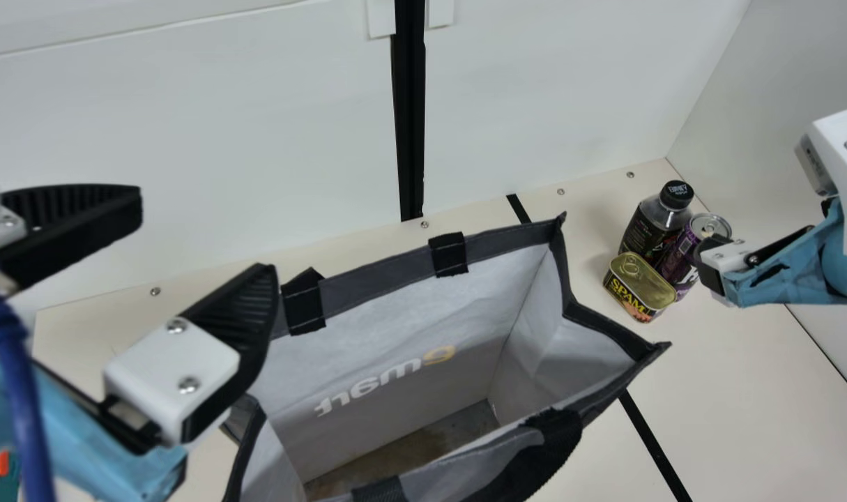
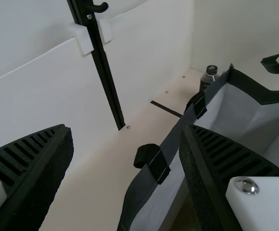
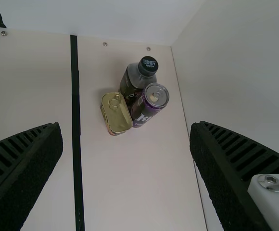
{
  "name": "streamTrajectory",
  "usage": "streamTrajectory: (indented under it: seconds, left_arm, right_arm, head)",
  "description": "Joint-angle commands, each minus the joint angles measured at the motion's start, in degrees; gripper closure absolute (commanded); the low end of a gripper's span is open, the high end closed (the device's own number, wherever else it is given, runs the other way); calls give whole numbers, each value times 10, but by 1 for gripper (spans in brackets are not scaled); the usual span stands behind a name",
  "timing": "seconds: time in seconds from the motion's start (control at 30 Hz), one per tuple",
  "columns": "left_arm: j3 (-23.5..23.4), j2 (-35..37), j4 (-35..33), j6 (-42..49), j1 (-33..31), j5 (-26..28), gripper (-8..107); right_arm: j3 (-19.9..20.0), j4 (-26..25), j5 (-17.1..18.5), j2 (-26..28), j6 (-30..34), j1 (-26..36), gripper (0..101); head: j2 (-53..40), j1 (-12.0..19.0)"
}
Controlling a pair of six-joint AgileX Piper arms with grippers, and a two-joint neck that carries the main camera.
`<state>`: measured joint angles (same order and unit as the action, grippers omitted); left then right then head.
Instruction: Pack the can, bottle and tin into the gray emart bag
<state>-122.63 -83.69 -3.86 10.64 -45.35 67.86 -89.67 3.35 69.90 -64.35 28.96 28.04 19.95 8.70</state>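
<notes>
Left gripper (image 2: 125,128) and right gripper (image 3: 126,126) wide, empty. Can (image 3: 145,111), bottle (image 3: 131,86), tin (image 3: 116,114) at two o'clock from open bag (image 1: 374,277), main view. We're likely before first pick; next, we bring left gripper to bag's rim, grip.

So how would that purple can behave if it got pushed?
The smooth metal can would probably slide under a low push. Standing upright, it might tip if pushed high, then roll on its round side. The bottle or tin beside it may get nudged.
</notes>
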Motion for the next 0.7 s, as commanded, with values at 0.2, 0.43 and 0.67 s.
streamTrajectory:
  seconds: [0.2, 0.43, 0.67]
  left_arm:
    - [-34, -34, -29, 29, -16, 20, 9]
    - [-24, -51, -52, 58, -30, 20, 9]
    - [-19, -70, -73, 81, -35, 20, 9]
  right_arm:
    - [0, 0, 0, 0, 0, 0, 10]
    - [0, 0, 0, 0, 0, 0, 10]
    - [0, 0, 0, 0, 0, 0, 10]
  head:
    - [0, 13]
    - [0, 13]
    - [0, 13]
